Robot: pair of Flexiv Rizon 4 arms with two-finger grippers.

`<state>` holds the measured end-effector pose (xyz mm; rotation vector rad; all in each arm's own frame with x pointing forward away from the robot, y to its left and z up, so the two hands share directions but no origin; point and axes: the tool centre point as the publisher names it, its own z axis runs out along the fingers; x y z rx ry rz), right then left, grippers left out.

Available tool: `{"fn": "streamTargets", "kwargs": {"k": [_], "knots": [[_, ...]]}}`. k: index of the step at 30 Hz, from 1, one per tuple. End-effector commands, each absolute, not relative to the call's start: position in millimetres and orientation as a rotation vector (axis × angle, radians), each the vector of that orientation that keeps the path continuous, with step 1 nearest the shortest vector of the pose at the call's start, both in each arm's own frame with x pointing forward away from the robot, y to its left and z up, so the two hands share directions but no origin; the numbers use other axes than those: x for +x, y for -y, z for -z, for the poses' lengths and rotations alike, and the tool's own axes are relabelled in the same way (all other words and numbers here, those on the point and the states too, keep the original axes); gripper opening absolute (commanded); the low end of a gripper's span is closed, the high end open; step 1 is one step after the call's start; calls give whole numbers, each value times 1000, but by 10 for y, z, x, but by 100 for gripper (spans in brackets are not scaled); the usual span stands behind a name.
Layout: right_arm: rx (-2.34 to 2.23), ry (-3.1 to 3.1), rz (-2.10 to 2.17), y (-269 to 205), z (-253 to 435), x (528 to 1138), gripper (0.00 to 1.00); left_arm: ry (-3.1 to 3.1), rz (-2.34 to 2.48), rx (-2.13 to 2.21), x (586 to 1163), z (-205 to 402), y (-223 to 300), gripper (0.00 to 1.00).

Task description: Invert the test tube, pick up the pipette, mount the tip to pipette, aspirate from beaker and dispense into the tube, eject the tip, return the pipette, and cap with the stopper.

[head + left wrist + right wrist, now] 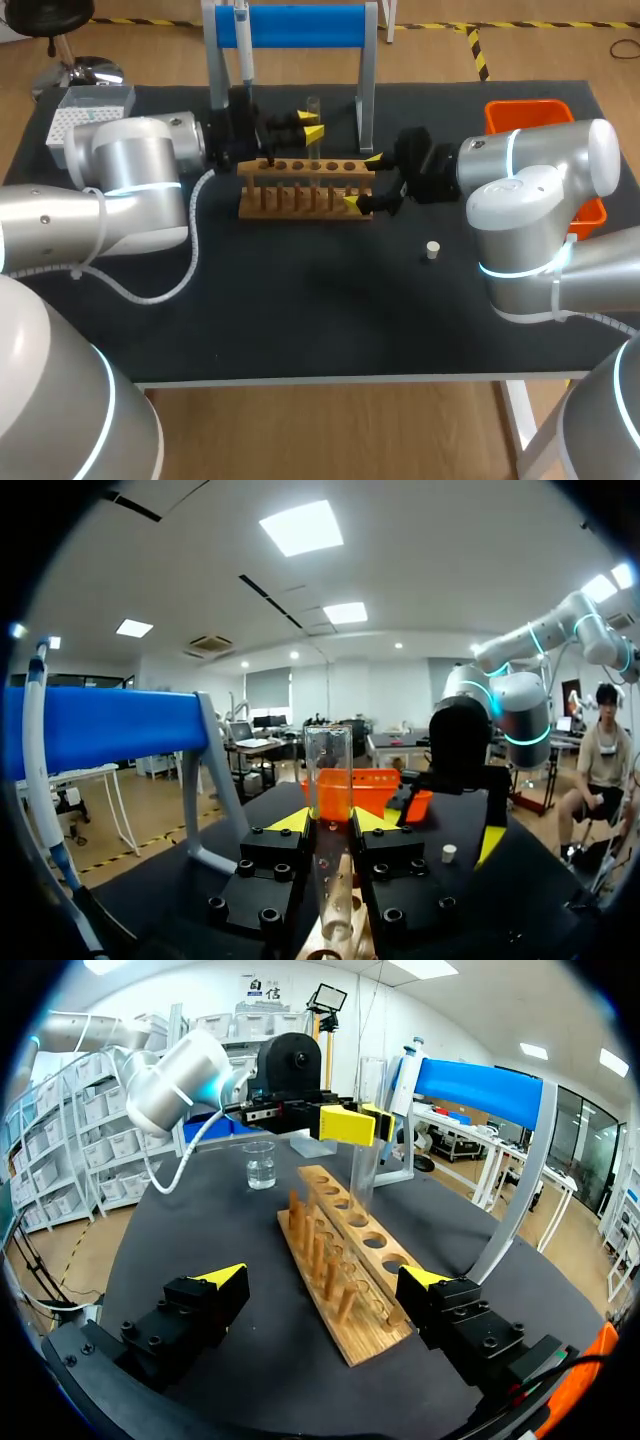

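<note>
A clear test tube (313, 118) stands upright over the back row of the wooden rack (300, 192), open end up. My left gripper (311, 126) is shut on it; in the left wrist view the test tube (329, 810) sits between the yellow fingertips (288, 821), its lower end at the rack (340, 942). My right gripper (362, 182) is open, its fingers straddling the rack's right end; the rack (340, 1250) lies between them. The pipette (243, 40) hangs on the blue stand (300, 25). A small white stopper (432, 250) lies on the mat.
An orange bin (528, 113) sits at the back right behind my right arm. A white tip box (85, 115) is at the back left. A glass beaker (259, 1163) stands beyond the rack's far end, under my left arm.
</note>
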<state>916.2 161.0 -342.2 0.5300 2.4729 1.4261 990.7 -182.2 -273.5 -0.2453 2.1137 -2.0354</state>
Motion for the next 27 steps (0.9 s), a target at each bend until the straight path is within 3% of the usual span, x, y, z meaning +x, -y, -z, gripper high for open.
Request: {"fn": "streamTargets", "kwargs": {"k": [1,27], "knots": [[530,-2474,-1426,-1605,3419,9158,100,-2107,2043,-247,9932,2786,1823,0],[530,-2474,-1426,-1605,3419,9158,100,-2136,2040,-303,9960,2934,1812,0]]}}
